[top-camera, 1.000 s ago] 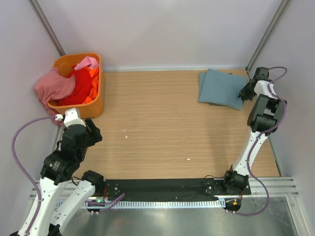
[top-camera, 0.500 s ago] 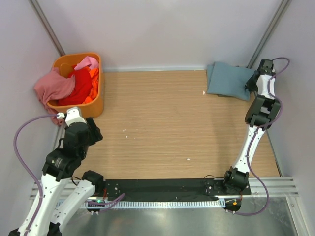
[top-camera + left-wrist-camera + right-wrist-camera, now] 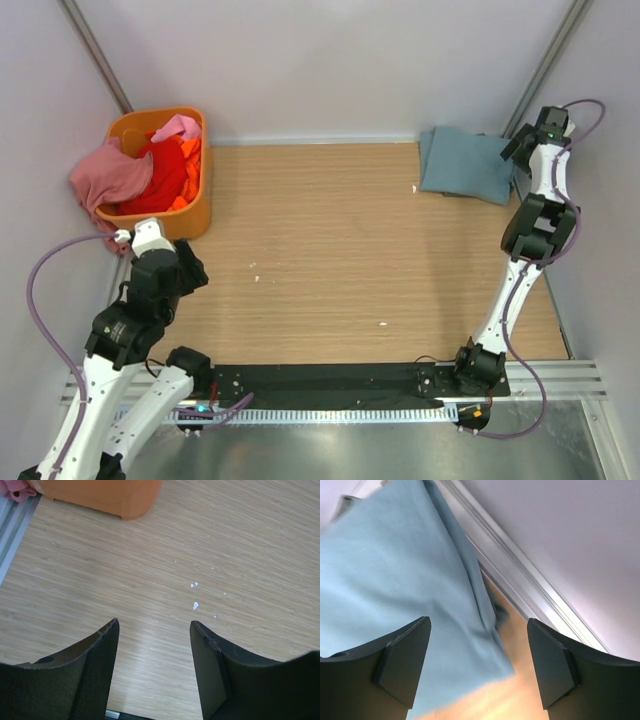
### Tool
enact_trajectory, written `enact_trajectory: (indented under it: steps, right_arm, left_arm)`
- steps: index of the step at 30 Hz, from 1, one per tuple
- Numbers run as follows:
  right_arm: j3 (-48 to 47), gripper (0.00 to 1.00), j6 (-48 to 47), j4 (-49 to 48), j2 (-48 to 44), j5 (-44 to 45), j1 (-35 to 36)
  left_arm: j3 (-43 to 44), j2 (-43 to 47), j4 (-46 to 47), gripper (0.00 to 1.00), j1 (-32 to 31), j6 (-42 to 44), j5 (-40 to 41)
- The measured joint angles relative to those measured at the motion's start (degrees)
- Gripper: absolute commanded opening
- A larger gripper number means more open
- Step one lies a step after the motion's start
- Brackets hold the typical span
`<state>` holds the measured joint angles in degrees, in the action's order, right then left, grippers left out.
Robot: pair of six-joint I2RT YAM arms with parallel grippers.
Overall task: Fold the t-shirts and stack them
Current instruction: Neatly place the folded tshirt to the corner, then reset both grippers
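A folded dusty blue t-shirt point(image 3: 464, 166) lies flat in the table's far right corner; the right wrist view shows it point(image 3: 405, 585) under the jaws. My right gripper point(image 3: 520, 150) hovers above that shirt's right edge, jaws wide open and holding nothing point(image 3: 479, 630). Pink point(image 3: 112, 175), red point(image 3: 160, 178) and orange point(image 3: 191, 165) t-shirts are heaped in the orange basket point(image 3: 190, 222) at the far left, the pink one spilling over its left rim. My left gripper point(image 3: 154, 630) is open over bare wood a little in front of the basket.
White walls close the table on the left, back and right, with a metal rail point(image 3: 535, 592) along the right edge. Small white flecks point(image 3: 195, 604) lie on the wood. The basket's corner point(image 3: 125, 500) sits just ahead of the left gripper.
The right gripper carried the blue t-shirt to the far right corner, opened and let it go, then rose off it. The left arm barely moved.
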<state>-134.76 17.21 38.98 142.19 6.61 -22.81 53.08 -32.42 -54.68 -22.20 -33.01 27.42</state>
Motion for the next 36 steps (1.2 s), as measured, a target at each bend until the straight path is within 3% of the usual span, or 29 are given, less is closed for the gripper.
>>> enact_trajectory:
  steps: [3,8,10,14,18,24,30,36]
  right_arm:
    - [9.31,0.85,1.66,-1.05,-11.30,1.36,-0.37]
    - [32.30,0.88,5.66,-8.94,-42.25,2.10,1.51]
    - [42.36,0.88,6.97,-14.03,-55.71,2.86,7.80]
    - [61.48,0.88,10.10,-23.96,-73.44,-2.10,31.23]
    - [78.29,0.88,13.51,-29.18,-78.60,-4.39,43.19]
    - [96.59,0.88,15.30,-29.79,-77.37,-2.45,59.08]
    - [108.76,0.88,16.41,-40.11,-80.11,-2.99,60.22]
    - [114.20,0.89,17.16,-49.83,-78.62,-5.40,60.22]
  left_arm:
    - [0.00,0.66,0.00,0.61,0.11,0.02,0.00]
    - [0.15,0.39,0.22,0.64,0.11,0.52,-1.07]
    - [1.46,-1.62,0.31,0.71,0.11,0.81,-1.55]
    - [11.52,-12.11,1.31,0.83,0.13,2.71,-0.20]
    - [25.49,-25.57,4.48,0.92,0.48,6.97,4.63]
    - [41.42,-44.39,6.56,0.93,6.49,9.40,6.71]
    - [52.70,-57.77,5.95,0.95,14.32,8.68,4.57]
    - [53.48,-59.54,6.08,1.00,18.53,7.61,-2.05]
